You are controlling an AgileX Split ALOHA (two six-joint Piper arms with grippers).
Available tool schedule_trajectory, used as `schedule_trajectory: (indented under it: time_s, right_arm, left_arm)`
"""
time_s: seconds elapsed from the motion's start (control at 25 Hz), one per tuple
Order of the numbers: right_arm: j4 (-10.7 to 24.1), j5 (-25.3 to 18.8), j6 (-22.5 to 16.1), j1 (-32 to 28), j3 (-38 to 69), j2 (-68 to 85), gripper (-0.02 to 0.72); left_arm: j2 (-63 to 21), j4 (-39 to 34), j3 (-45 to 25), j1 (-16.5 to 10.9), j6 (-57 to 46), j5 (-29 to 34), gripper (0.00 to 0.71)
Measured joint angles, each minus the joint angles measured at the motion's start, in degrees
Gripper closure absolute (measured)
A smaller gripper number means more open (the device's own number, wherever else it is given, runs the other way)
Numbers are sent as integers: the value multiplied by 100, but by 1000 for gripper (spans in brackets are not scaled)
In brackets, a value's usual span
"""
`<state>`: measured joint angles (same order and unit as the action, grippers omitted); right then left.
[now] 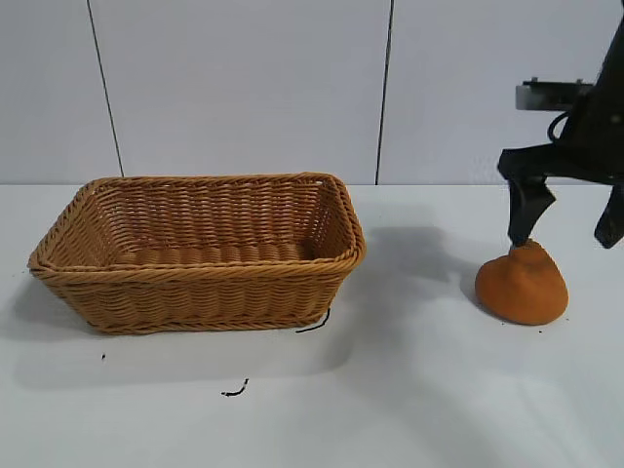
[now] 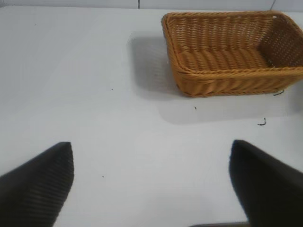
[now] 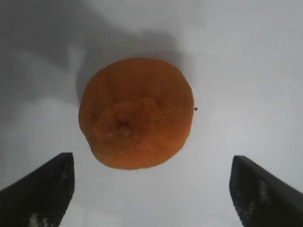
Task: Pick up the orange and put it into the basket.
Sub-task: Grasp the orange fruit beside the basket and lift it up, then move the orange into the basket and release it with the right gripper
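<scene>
I had the right gripper [image 1: 570, 234] spread wide over the lumpy matte orange [image 1: 523, 284], off-centre; closing could have rolled it further from the woven wicker basket [image 1: 200, 278].

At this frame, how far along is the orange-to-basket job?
Early stage. Done: the right gripper is above the orange, jaws open, one fingertip by the knob. In hand: nothing is gripped; the orange sits on the table, between the open fingers in the wrist view. Left: close, lift, carry to the basket, which holds nothing visible. The left gripper hangs open away from the basket.
</scene>
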<state>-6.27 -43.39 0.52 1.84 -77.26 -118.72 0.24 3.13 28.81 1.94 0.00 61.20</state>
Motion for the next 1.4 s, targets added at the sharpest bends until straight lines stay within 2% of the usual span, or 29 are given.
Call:
schedule_trajectory:
  time_s: [0.16,0.24,0.32,0.4,0.48,0.52,0.76,1.04,1.12,1.24,1.4]
  right_arm:
    - [-11,94,0,0,0,-212,76]
    - [-21,135,0,0,0,-273,137]
    - [-35,147,0,0,-4,-278,252]
    - [-35,147,0,0,-24,-272,450]
    - [-35,140,0,0,-42,-214,589]
    - [-35,129,0,0,-42,-162,627]
    - [12,-9,0,0,-91,310,630]
    - [13,-988,0,-1,-1595,826,630]
    - [12,-1124,0,28,-1956,826,630]
    - [30,-1182,-19,217,-2336,826,630]
    - [30,-1117,-109,806,-2630,826,630]
  left_arm:
    - [0,0,0,0,0,0,71]
    - [0,0,0,0,0,0,71]
    - [0,0,0,0,0,0,71]
    - [0,0,0,0,0,0,71]
    - [0,0,0,0,0,0,71]
    - [0,0,0,0,0,0,71]
    - [0,0,0,0,0,0,71]
    - [0,0,0,0,0,0,71]
    - [0,0,0,0,0,0,71]
    - [0,0,0,0,0,0,71]
    - [0,0,0,0,0,0,71]
